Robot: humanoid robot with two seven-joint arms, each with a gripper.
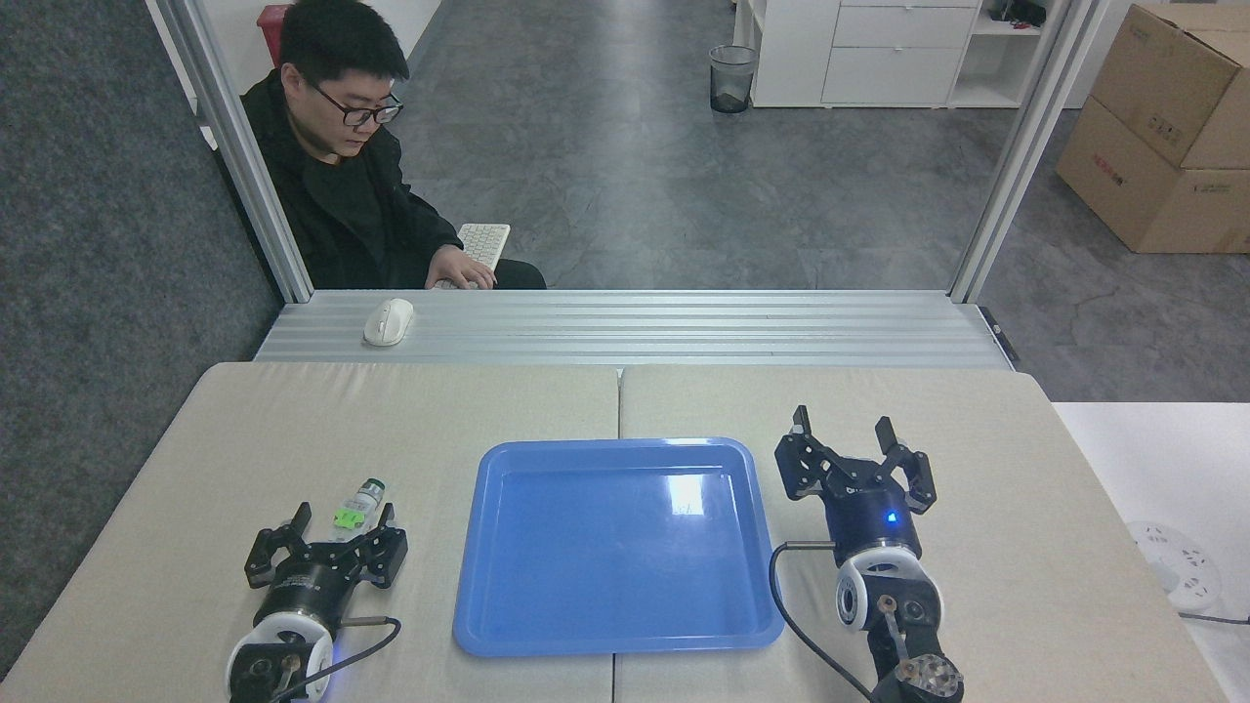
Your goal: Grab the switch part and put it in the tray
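The switch part [355,508], a small white-grey piece with a green middle block and a dark round end, lies on the beige table left of the blue tray [617,547]. My left gripper [344,516] stands open just below the part, its fingertips on either side of the part's near end. To the right of the tray my right gripper [843,427] is open with nothing between its fingers. Nothing lies in the tray.
A person in black sits behind the table's far left with a hand on a keyboard [483,244]. A white mouse [389,321] rests on the metal ledge [625,327]. Cardboard boxes [1162,127] stand far right. A white round object [1177,563] sits at the right edge.
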